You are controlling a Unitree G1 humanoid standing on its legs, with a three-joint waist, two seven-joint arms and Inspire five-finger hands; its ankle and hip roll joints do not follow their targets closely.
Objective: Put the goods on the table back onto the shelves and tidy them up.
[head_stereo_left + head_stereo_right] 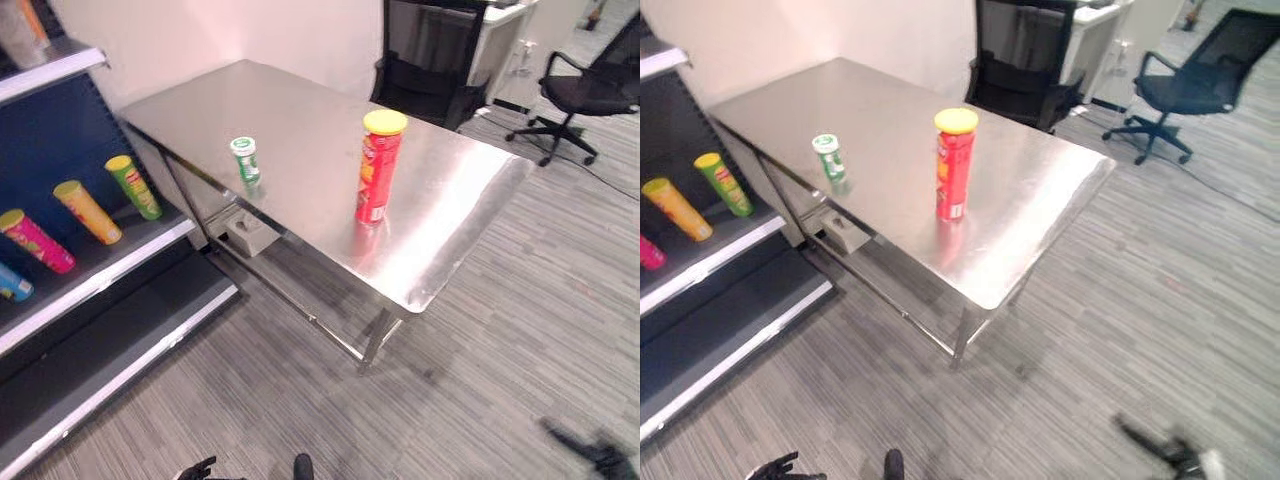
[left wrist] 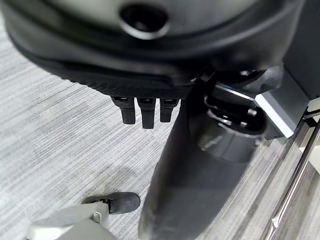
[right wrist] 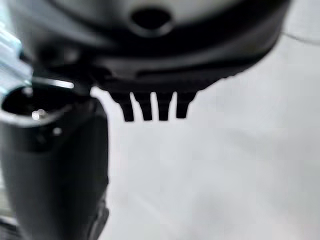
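Red can (image 1: 378, 166) and green can (image 1: 245, 160) upright, well apart on counter (image 1: 300, 110). Left hand (image 2: 145, 107) and right hand (image 3: 152, 105): fingers straight, empty.

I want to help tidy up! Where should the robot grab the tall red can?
Probably round the middle of the tall red can, coming from the side. It stands upright on the table, round and slim, so fingers can wrap it.

Bright even light, glare on steel table (image 1: 300, 120), right wrist view perhaps defocused
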